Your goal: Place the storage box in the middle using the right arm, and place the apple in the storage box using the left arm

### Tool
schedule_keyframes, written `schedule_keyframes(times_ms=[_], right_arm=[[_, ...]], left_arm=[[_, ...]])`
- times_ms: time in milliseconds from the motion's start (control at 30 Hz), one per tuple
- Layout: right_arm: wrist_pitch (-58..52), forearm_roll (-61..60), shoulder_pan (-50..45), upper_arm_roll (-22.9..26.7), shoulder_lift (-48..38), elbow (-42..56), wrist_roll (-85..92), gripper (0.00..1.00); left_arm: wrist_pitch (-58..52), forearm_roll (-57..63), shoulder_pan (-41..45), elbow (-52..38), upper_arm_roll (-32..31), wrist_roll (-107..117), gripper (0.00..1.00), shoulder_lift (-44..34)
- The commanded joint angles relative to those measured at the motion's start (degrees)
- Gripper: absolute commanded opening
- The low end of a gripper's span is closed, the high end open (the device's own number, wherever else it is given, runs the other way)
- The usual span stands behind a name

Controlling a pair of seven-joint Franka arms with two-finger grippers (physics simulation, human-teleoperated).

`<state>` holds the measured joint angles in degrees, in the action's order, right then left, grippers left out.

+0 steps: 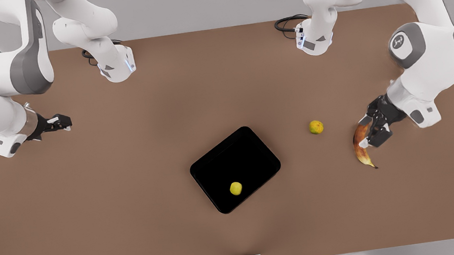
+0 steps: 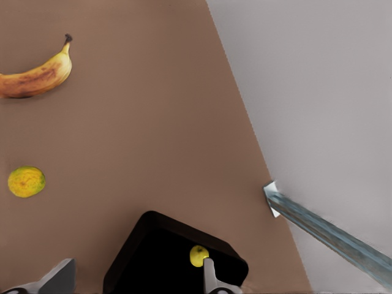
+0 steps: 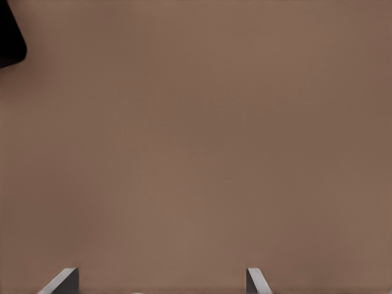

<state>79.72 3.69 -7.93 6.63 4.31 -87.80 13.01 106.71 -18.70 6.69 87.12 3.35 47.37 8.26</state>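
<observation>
Apple [image 1: 236, 188] in storage box [image 1: 251, 142] by rim | left gripper [image 1: 60, 121], right gripper [image 1: 370, 130] released, well apart

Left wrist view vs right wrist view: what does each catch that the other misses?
Left wrist alone: small round pale yellow-green apple lying inside the box, round orange-tinged fruit, long browned banana, grey metal pole off the table's edge, open left tool. Right wrist alone: open right tool. Both: brown table and glossy black rectangular plastic storage box, just a corner of it in the right wrist view.
</observation>
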Motion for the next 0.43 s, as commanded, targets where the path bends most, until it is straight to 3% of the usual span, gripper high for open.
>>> schedule_keyframes(times_ms=[0,133,267,400], right_arm=[[0.0,0.0,0.02,0.05,-0.09,0.0,0.0,1.0],[0.0,0.0,0.02,0.4,0.0,0.0,0.09,1.0],[0.0,0.0,0.02,0.4,0.0,0.0,0.09,1.0],[0.0,0.0,0.02,0.4,0.0,0.0,0.09,1.0]], left_arm=[[-1.75,7.18,0.52,0.15,-0.01,-5.42,1.0,-1.05],[-24.44,13.77,0.6,0.5,-0.53,-44.11,1.0,-7.12],[-17.76,15.8,0.96,-1.34,-2.2,-44.82,1.0,-1.59],[-17.06,15.97,1.04,-0.9,-2.29,-44.82,1.0,-1.23]])
